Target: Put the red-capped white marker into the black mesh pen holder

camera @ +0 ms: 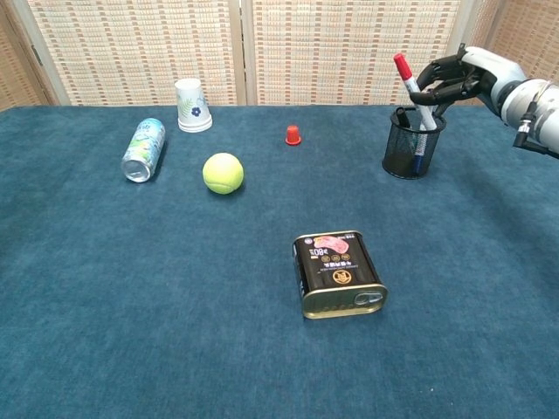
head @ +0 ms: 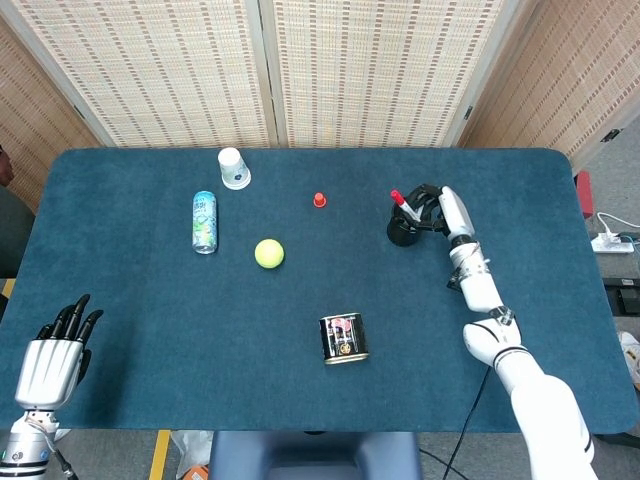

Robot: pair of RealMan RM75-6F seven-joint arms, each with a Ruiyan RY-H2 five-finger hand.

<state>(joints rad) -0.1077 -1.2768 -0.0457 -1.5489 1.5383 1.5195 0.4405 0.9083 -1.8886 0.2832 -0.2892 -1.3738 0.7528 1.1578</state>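
The black mesh pen holder (camera: 412, 144) (head: 402, 231) stands at the right rear of the table, with other pens inside it. The red-capped white marker (camera: 409, 87) (head: 400, 200) is tilted, red cap up and to the left, and its lower end reaches into the holder's mouth. My right hand (camera: 458, 74) (head: 440, 208) grips the marker's shaft just above the holder's rim. At the near left edge of the table, my left hand (head: 52, 352) hangs with fingers apart and holds nothing; the chest view does not show it.
A square tin can (camera: 339, 273) lies near the table's middle front. A yellow tennis ball (camera: 223, 173), a drink can on its side (camera: 143, 149), a paper cup (camera: 192, 105) and a small red cap (camera: 293, 134) sit further left and back.
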